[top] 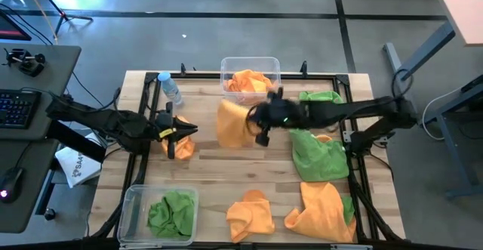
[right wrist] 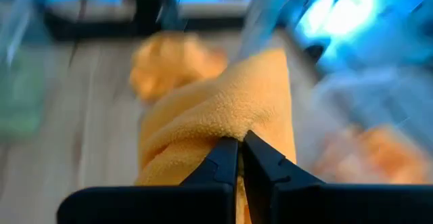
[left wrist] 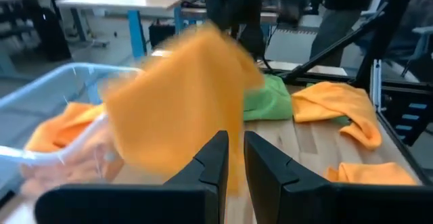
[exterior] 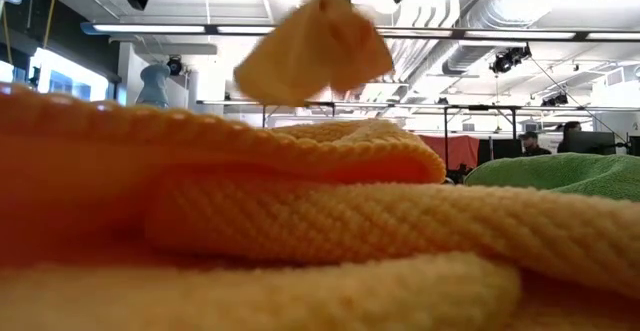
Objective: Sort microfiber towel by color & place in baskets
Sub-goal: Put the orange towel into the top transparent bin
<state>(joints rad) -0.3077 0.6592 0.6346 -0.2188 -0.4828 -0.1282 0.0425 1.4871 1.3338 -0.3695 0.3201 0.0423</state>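
My right gripper [top: 258, 123] reaches to the table's middle and is shut on an orange microfiber towel [top: 232, 123], which hangs in front of the far basket [top: 225, 67]. That basket holds orange towels. The near-left basket [top: 133, 202] holds green towels. My left gripper [top: 186, 131] hovers at the left, its fingers [left wrist: 218, 158] nearly together with nothing seen between them. A crumpled orange towel [top: 182, 147] lies on the table beside it. More green towels [top: 317, 155] and orange towels [top: 251, 214] lie on the right and near parts of the table. My right gripper pinches a bunched part at the top of the orange towel [right wrist: 233, 126] between its two fingers. The fingers come from the table's right, slanting down. The towel hangs slack below them [exterior: 312, 51], lifted clear of the table.
A small clear water bottle [top: 170, 88] stands at the far left, next to the far basket. Another orange towel [top: 321, 212] lies heaped at the near right, and a green one [top: 321, 97] at the far right. Bare wood shows in the table's middle.
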